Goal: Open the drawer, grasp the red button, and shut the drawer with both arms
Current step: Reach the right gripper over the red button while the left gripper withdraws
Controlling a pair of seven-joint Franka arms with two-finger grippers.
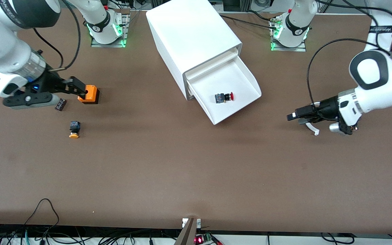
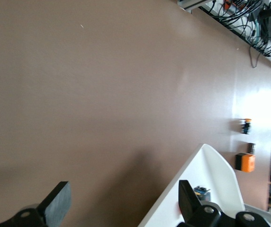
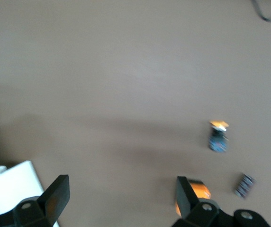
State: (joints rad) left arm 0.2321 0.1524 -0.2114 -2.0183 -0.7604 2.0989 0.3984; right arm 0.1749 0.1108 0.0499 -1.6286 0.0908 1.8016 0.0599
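Note:
The white cabinet [image 1: 196,37] lies in the middle of the table with its lowest drawer [image 1: 247,102] pulled out. The red-capped button [image 1: 224,97] lies on its side in the drawer; in the left wrist view only its dark body [image 2: 202,192] shows next to one finger. My left gripper [image 1: 293,115] is open and empty, well above the table beside the drawer toward the left arm's end, and the left wrist view [image 2: 121,198] shows the drawer's corner [image 2: 211,170]. My right gripper [image 1: 81,89] is open and empty high above the table with the orange cube [image 1: 91,94] in view, as the right wrist view [image 3: 121,194] shows.
An orange-yellow capped button [image 1: 74,129] and a small black part [image 1: 60,104] lie near the cube [image 3: 201,190] toward the right arm's end. A small white curved piece [image 1: 314,129] lies under the left hand. Cables hang along the table's front edge.

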